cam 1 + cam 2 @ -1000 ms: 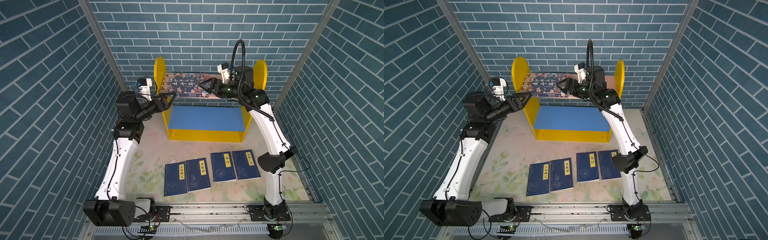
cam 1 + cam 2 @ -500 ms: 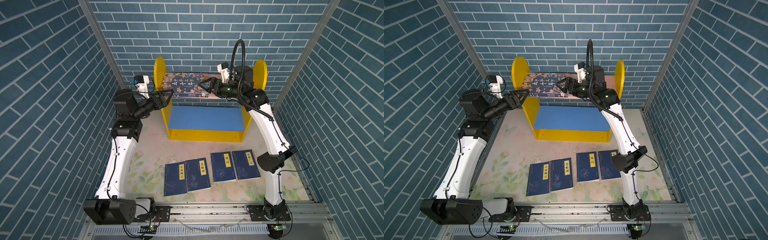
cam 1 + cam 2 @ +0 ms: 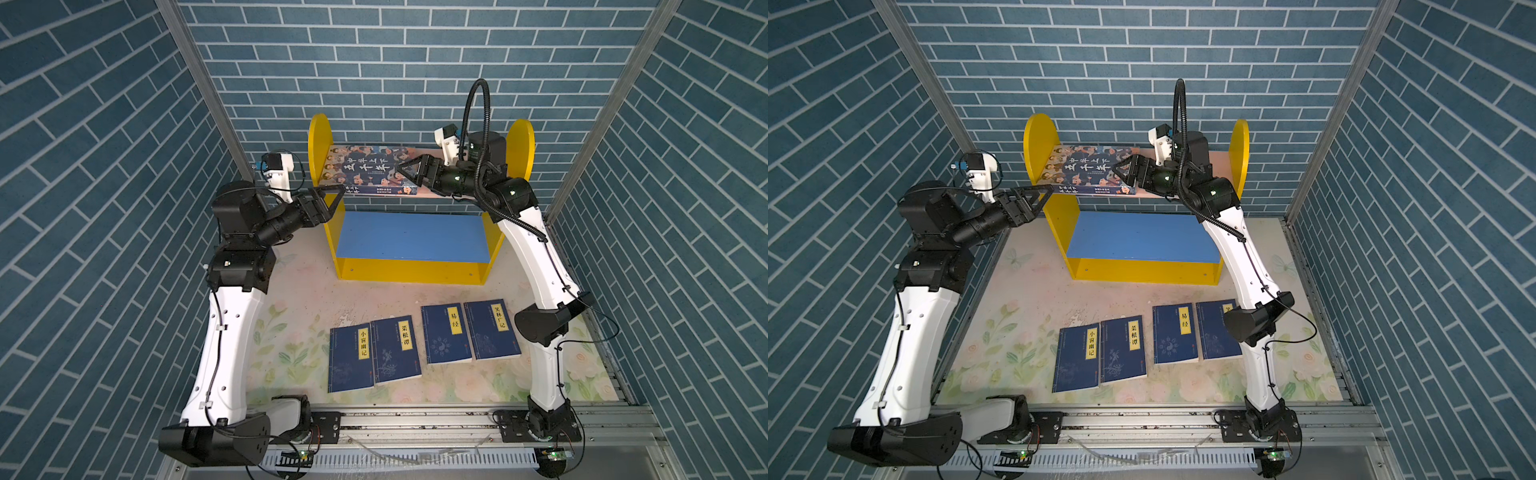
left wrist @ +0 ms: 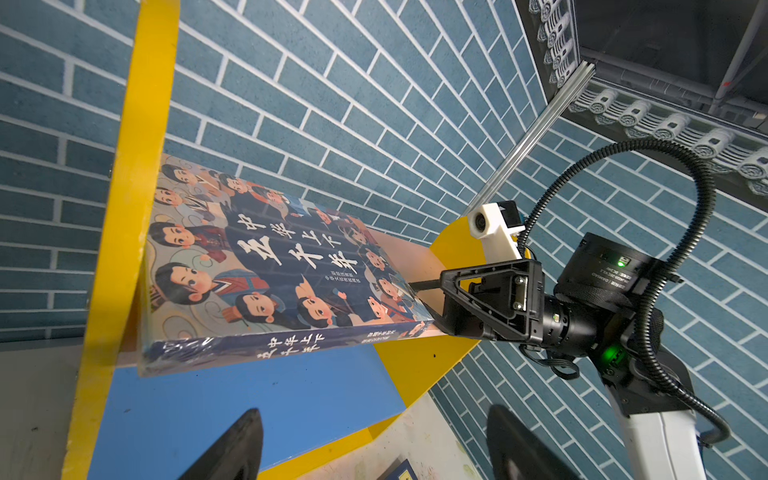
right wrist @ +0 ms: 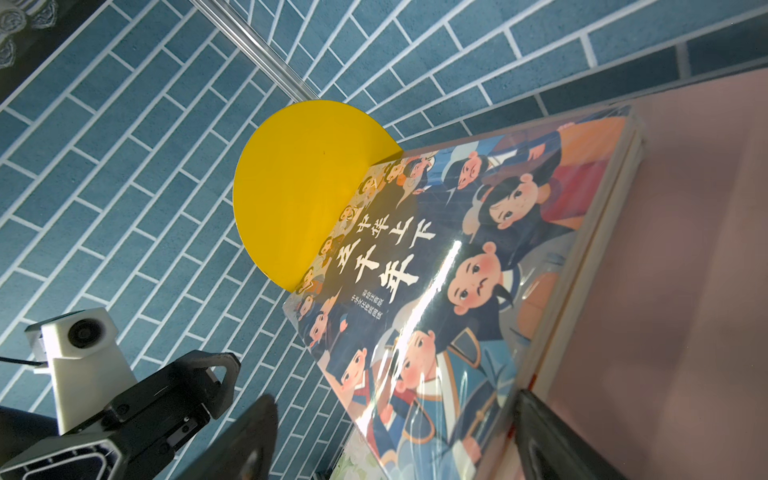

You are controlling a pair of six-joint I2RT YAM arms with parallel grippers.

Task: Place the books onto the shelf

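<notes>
Kim: Left arm's elbow has slid a bit further left vs a sec ago; right arm same pos. Why?

Raj: Prob. backing off from the shelf side. Near edge first: four navy books (image 3: pixel 395 349) lie flat in a row on the floral mat (image 3: pixel 291 332), covers up, so either arm can get at them. None shelved yet. Yellow labels, left to right: 小窗幽记, 菜根谭, 易经, 笑林广记.

Kim: And the left gripper (image 3: pixel 337 195)?

Raj: Jaws wide, empty, just outside the left side panel of the shelf (image 3: pixel 318 137). Blue lower board (image 3: pixel 411 235) has nothing on it yet.

Kim: Far end?

Raj: Big book (image 3: pixel 365 170) lies flat on the pink upper board (image 3: pixel 1221 166), pushed against the left panel, spine facing near, so it sits steady. Cover reads 中华上下五千年. Right gripper (image 3: pixel 402 169) is at its right end, jaws wide w/ the book's corner btwn them, not clamped as far as the views show.
</notes>
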